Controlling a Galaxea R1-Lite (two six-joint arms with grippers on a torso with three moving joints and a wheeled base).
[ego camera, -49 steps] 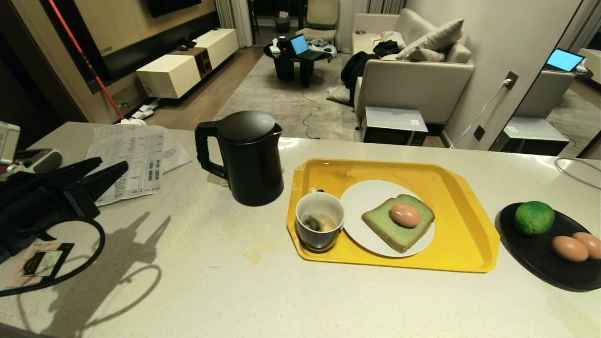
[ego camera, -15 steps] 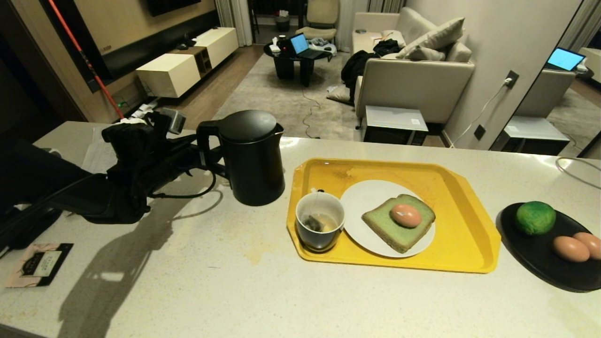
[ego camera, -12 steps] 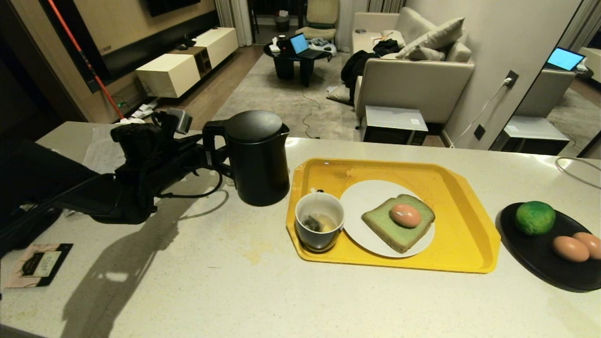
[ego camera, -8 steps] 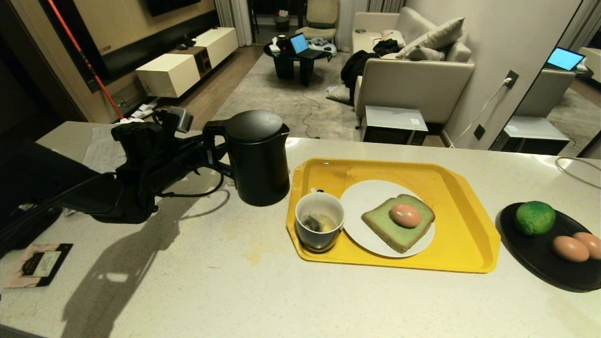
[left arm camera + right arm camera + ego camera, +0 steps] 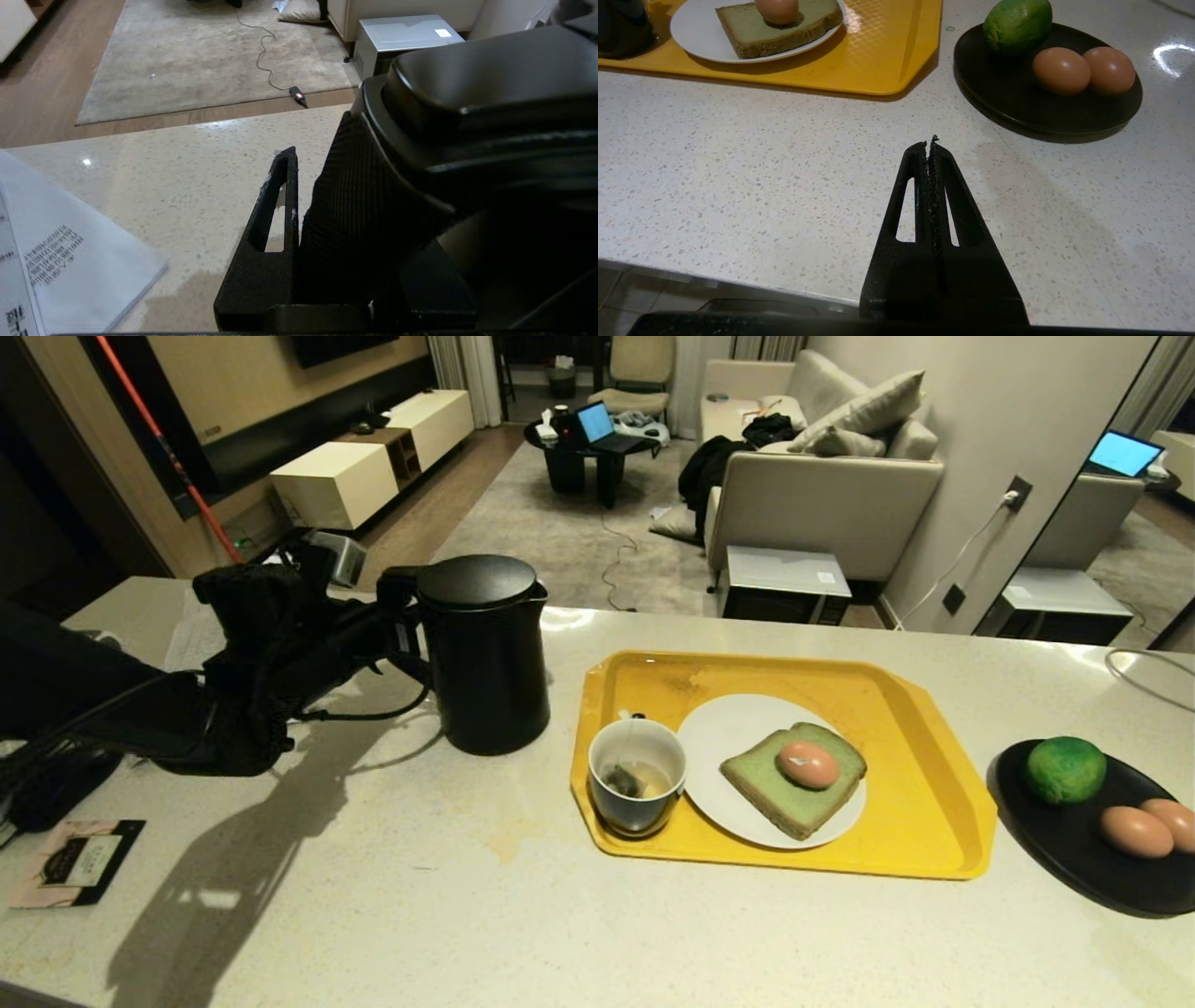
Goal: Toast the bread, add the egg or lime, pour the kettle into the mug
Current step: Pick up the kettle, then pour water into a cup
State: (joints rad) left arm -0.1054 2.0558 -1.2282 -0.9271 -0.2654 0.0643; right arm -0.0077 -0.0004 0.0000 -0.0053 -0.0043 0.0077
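Observation:
The tall black kettle (image 5: 490,663) stands on the counter left of the yellow tray (image 5: 934,859). My left gripper (image 5: 397,637) reaches in from the left and is shut on its handle (image 5: 355,200); one finger (image 5: 280,196) lies flat against the ribbed grip, the other is hidden behind it. On the tray, the mug (image 5: 637,786) holds a tea bag. Beside it, the green bread (image 5: 780,793) lies on a white plate (image 5: 719,728) with the egg (image 5: 808,763) on top. The lime (image 5: 1064,769) sits on a black plate (image 5: 1055,859). My right gripper (image 5: 930,142) hangs shut over the counter's near edge.
Two plain brown eggs (image 5: 1134,831) lie beside the lime. Printed papers (image 5: 70,261) lie on the counter behind my left arm, and a small card (image 5: 75,861) sits near the front left corner. Bare counter stretches in front of the kettle and tray.
My left gripper came in from the left, pushed the kettle slightly right, then closed on the handle. The kettle has now shifted left and turned with the gripper. The right arm is still.

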